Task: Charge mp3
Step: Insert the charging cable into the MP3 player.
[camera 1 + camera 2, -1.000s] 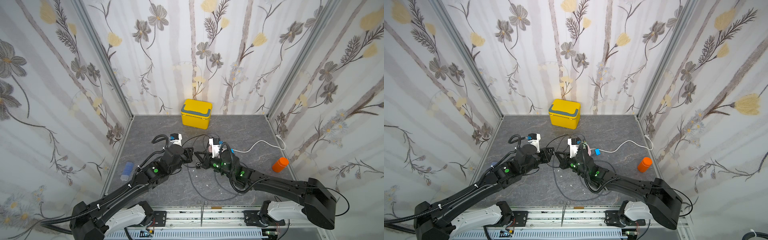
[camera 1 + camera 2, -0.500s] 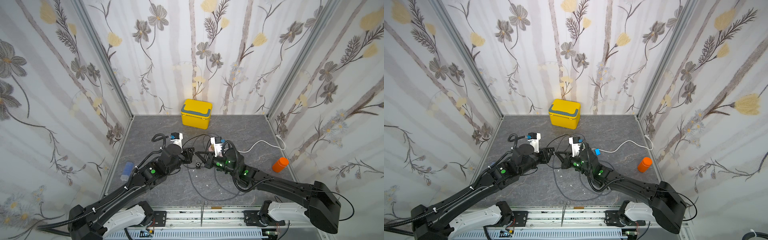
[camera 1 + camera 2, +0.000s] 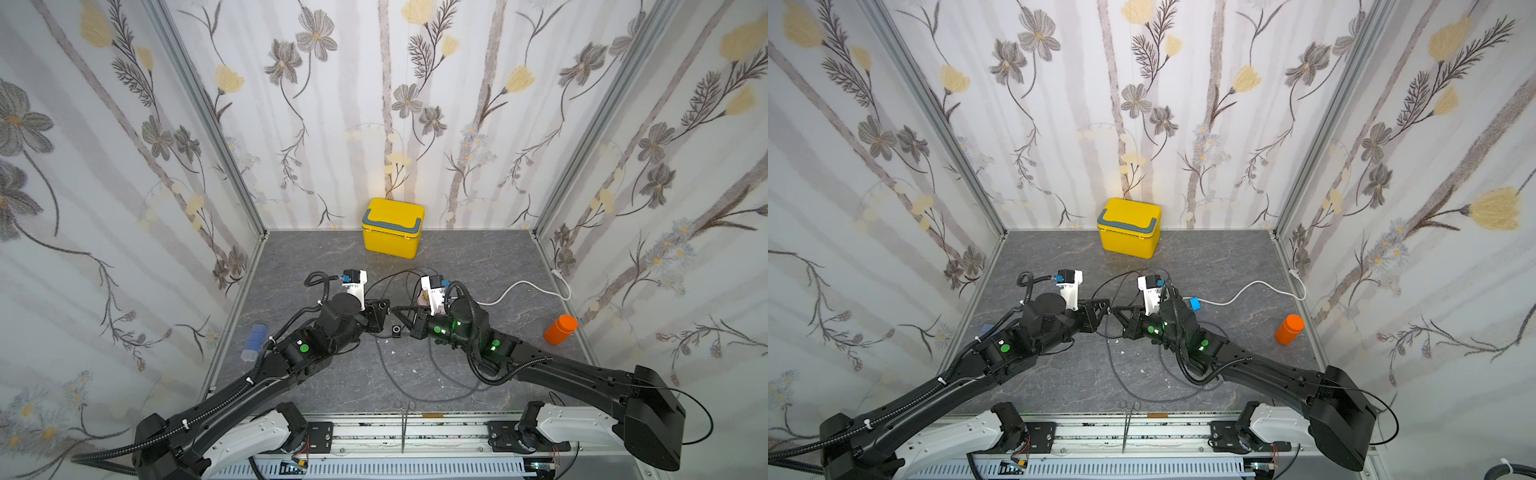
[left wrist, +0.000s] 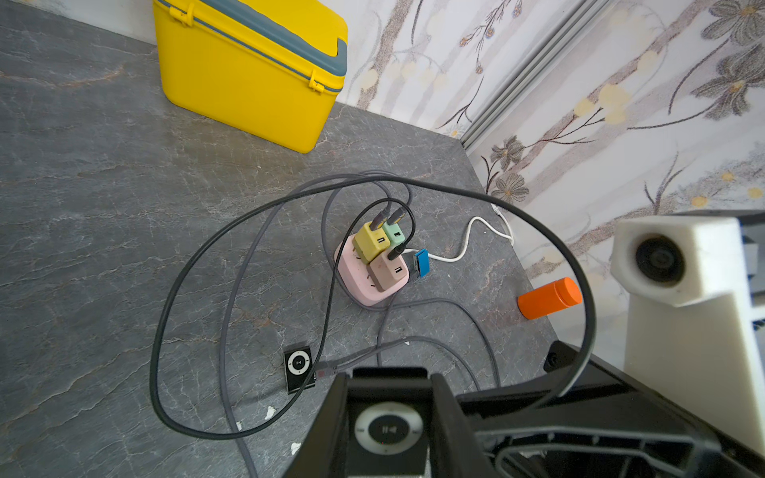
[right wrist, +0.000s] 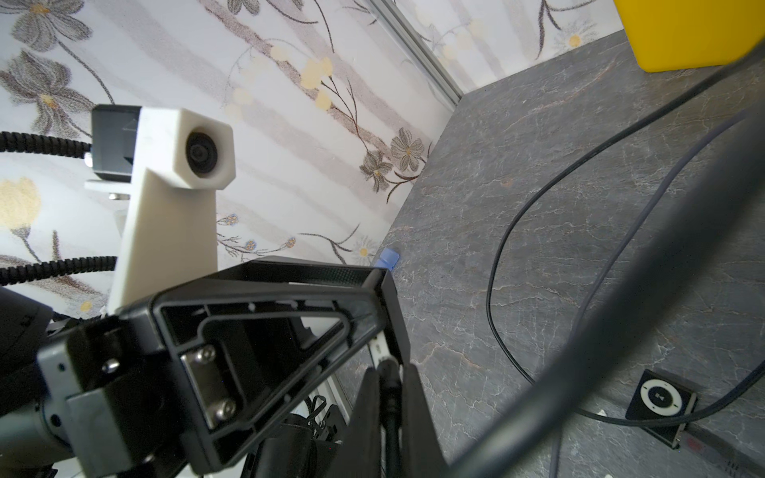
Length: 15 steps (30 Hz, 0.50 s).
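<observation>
We are working on plugging cable [image 5: 389, 405] into mp3 [image 4: 389, 430].
Our left fingers [image 4: 327, 422] are pinching the mp3, right fingers [image 5: 418, 422] the cable; next we are likely needing fine port alignment.

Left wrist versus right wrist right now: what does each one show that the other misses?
Left wrist only: the mp3 player clamped in the left gripper, the pink power cube carrying three chargers, and the orange bottle.
Right wrist only: the right gripper shut on a black cable plug, and a blue object by the wall.
Both: a second mp3 player lying on the table with a grey cable plugged in, and the yellow box.
</observation>
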Available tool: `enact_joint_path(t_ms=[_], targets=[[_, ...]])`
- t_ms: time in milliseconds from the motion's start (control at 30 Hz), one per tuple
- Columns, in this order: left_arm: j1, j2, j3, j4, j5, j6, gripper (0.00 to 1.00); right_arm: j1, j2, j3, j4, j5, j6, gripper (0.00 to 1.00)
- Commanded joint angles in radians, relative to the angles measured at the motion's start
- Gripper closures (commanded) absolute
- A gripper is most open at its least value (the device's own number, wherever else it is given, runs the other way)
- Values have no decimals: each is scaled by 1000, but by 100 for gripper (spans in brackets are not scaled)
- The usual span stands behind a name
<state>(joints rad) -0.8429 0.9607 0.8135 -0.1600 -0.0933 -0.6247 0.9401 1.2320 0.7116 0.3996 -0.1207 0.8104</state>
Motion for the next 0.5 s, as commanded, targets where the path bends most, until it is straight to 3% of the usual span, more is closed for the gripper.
enact_joint_path(t_ms=[0,467], targets=[[-15,2,16,298,208,-11,90,5,33,-6,-184,167,-7,100],[-21,20,6,345,235,-21,91,69,113,35,-164,190,-51,100]])
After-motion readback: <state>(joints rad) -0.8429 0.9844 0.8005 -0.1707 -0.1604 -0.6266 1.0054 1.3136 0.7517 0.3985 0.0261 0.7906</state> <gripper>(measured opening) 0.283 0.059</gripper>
